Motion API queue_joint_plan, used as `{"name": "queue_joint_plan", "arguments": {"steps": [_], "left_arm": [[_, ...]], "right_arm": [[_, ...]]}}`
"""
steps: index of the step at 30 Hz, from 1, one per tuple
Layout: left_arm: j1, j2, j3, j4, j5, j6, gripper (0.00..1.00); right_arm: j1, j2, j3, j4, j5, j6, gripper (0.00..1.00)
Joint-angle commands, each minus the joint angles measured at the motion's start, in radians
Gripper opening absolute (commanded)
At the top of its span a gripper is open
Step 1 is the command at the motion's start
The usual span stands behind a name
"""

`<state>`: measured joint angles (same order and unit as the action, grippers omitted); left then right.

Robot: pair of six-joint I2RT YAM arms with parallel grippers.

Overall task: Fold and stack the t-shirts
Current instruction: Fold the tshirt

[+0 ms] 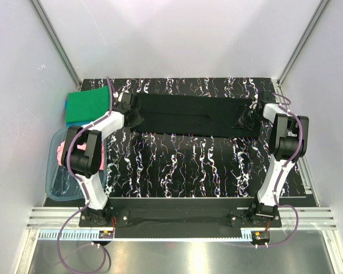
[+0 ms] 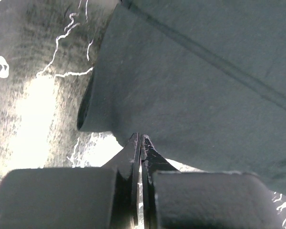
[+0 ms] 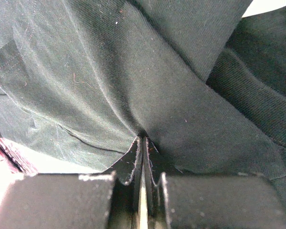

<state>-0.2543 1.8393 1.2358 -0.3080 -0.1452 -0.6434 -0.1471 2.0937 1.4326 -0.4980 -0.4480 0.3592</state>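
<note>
Both arms' jaws sat at the black t-shirt's [image 1: 188, 117] long-axis ends: right jaws clamped on cloth, left jaws together at its edge.

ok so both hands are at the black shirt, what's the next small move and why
Probably grip the left end too, then raise both ends together a little, level, with the cloth taut. The right hand is shut on one end and the left hand is shut on nothing at the other end of the black t-shirt, which lies stretched in a long band across the table, so a grip there and an even lift look like the start of the next fold.
</note>
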Motion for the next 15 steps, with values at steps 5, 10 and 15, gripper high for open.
{"name": "queue_joint_plan", "arguments": {"steps": [5, 10, 15], "left_arm": [[0.007, 0.070, 0.068, -0.003, -0.025, -0.001, 0.00], [0.020, 0.094, 0.060, -0.014, -0.042, 0.020, 0.00], [0.024, 0.083, 0.048, -0.034, -0.091, 0.031, 0.00]], "right_arm": [[-0.008, -0.027, 0.055, -0.008, 0.058, -0.039, 0.05], [-0.012, -0.026, 0.075, -0.024, 0.068, -0.040, 0.05], [-0.014, -0.026, 0.080, -0.027, 0.065, -0.036, 0.05]]}}
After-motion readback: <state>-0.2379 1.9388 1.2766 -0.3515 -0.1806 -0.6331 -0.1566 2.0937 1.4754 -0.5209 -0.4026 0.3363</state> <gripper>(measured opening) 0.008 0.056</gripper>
